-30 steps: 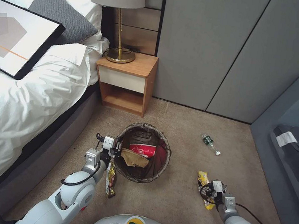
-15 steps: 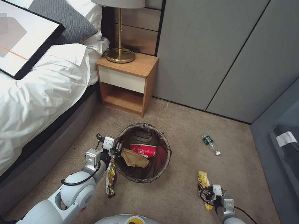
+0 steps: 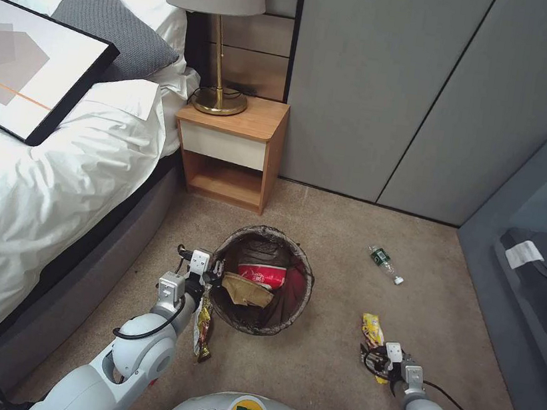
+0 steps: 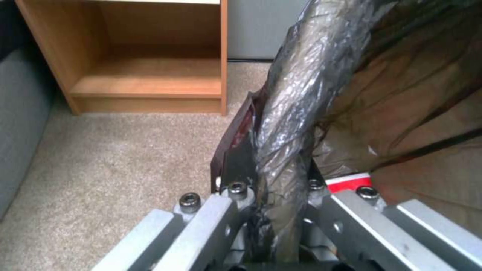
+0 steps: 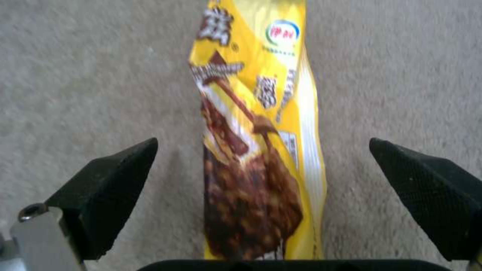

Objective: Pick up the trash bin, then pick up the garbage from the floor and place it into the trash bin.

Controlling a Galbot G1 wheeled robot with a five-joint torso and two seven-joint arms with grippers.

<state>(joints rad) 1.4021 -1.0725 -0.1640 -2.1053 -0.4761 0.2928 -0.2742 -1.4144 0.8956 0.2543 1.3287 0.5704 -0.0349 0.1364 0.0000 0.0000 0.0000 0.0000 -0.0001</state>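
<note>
While the left tool (image 3: 211, 273) pinched the liner-covered rim of the trash bin (image 3: 262, 279), the right tool (image 5: 261, 177) stood spread astride the yellow snack wrapper (image 5: 256, 150) on the floor (image 3: 326, 366). The wrapper's writing was only partly too blurred to read.

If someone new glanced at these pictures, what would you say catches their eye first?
Probably the trash bin on the carpet before the nightstand, its liner rim pinched by the left end effector, with a red-and-white cup and brown paper bag inside. To its right, the open right end effector straddles a yellow snack wrapper lying flat, and a small bottle lies farther back.
</note>
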